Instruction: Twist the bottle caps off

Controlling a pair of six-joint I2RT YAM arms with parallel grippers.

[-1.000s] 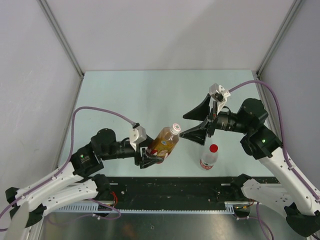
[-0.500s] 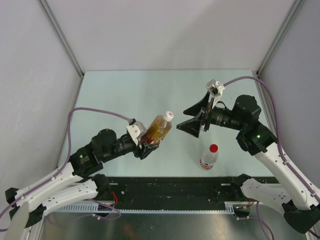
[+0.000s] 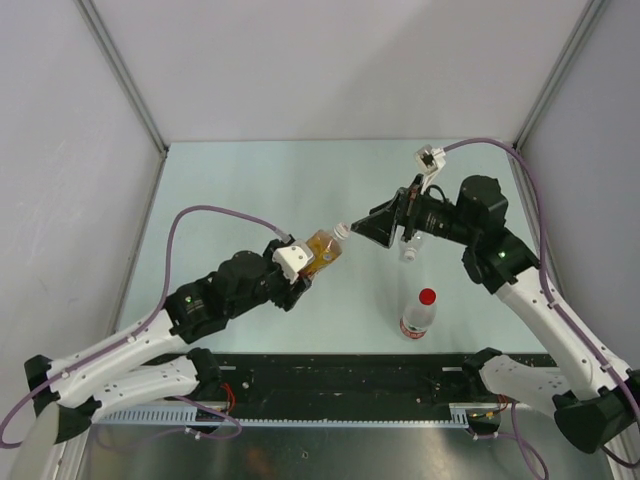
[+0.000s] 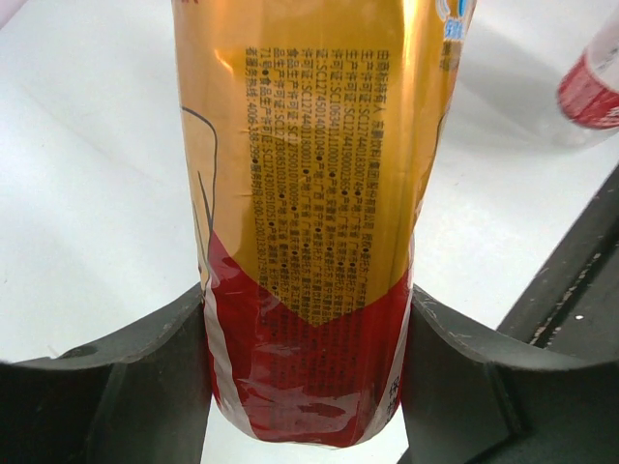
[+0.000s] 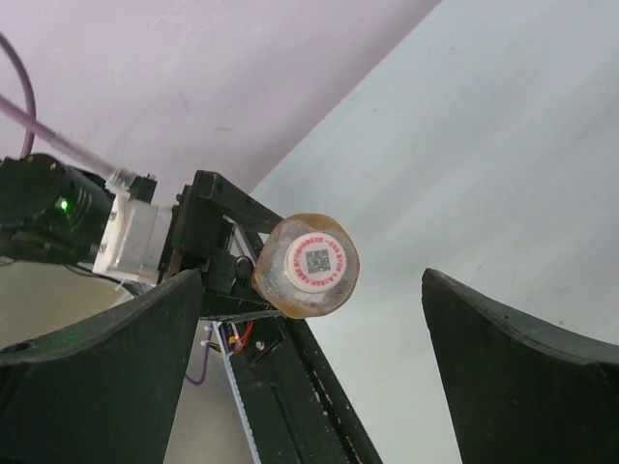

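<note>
My left gripper [image 3: 298, 268] is shut on the amber bottle [image 3: 318, 250] and holds it tilted above the table, with its white cap [image 3: 340, 230] pointing at my right gripper [image 3: 365, 228]. In the left wrist view the fingers [image 4: 126, 387] clamp the base of its gold-and-red label [image 4: 309, 193]. My right gripper [image 5: 311, 290] is open and empty. Its fingers straddle the line to the cap [image 5: 313, 260], just short of it. A bottle with a red-and-white label [image 3: 417, 320] and a red cap [image 3: 427, 296] stands near the front edge. A clear bottle [image 3: 408, 250] shows partly under the right gripper.
The black rail [image 3: 350, 372] runs along the table's near edge. Grey walls enclose the pale green table [image 3: 250, 190] at the left, back and right. The red-label bottle also shows at the upper right of the left wrist view [image 4: 590, 87].
My left gripper has carried the amber bottle down and back and tipped it flatter, cap toward the right gripper. My right gripper has rotated and moved back until it faces the cap.
</note>
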